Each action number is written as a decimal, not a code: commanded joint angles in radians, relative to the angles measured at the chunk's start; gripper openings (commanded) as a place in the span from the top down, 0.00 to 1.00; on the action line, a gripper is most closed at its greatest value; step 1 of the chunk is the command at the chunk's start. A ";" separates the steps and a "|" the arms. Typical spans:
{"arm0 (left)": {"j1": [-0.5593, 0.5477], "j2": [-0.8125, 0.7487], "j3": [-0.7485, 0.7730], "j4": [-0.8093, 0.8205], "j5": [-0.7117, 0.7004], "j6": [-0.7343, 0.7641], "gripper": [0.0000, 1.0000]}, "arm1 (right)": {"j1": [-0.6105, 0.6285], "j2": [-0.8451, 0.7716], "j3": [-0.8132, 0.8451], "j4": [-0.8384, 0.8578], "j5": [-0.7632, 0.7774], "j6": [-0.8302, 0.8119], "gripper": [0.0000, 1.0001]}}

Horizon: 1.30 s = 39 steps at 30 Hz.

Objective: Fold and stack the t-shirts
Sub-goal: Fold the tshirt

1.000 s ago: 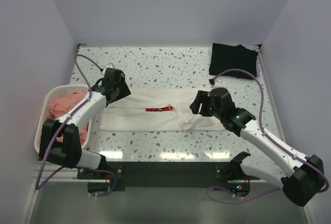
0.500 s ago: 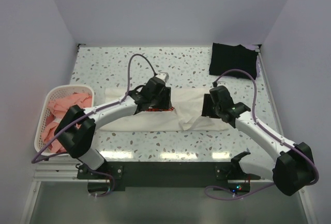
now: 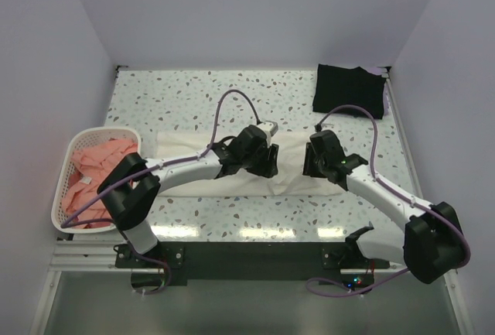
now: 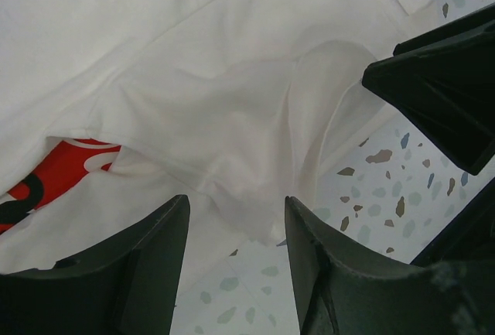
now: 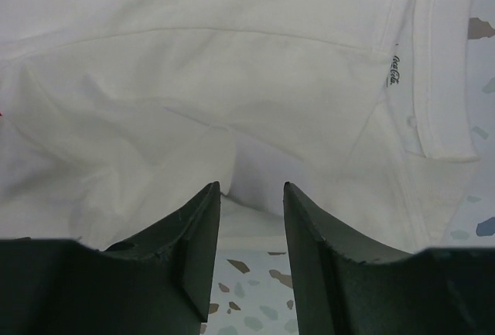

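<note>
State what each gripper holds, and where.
Nothing is gripped: the left gripper and right gripper each stand open, fingers straddling a near-edge fold of the white t-shirt.

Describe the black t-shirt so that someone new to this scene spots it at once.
On the speckled table, look to the far right corner. The black t-shirt lies there as a flat rectangle. It is the only dark cloth: the white t-shirt lies mid-table, the pink t-shirts in the basket at left.

Your top camera looks steeply down from high on the near side of the white t-shirt [image 3: 290, 157], taking in the whole table [image 3: 193, 95]. Both wrist cameras look down at the white t-shirt [image 4: 232, 80] [image 5: 232, 64] from close by, sharing its rumpled near edge.
</note>
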 commanded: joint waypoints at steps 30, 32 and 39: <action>-0.077 0.040 0.007 0.004 -0.084 0.037 0.94 | 0.000 -0.318 -0.131 -0.124 -0.101 0.074 0.89; -0.078 0.023 -0.004 -0.003 -0.101 0.034 0.97 | 0.001 -0.331 -0.139 -0.131 -0.117 0.082 0.90; -0.075 -0.013 -0.010 -0.039 -0.131 0.026 1.00 | 0.000 -0.398 -0.123 -0.196 -0.138 0.102 0.91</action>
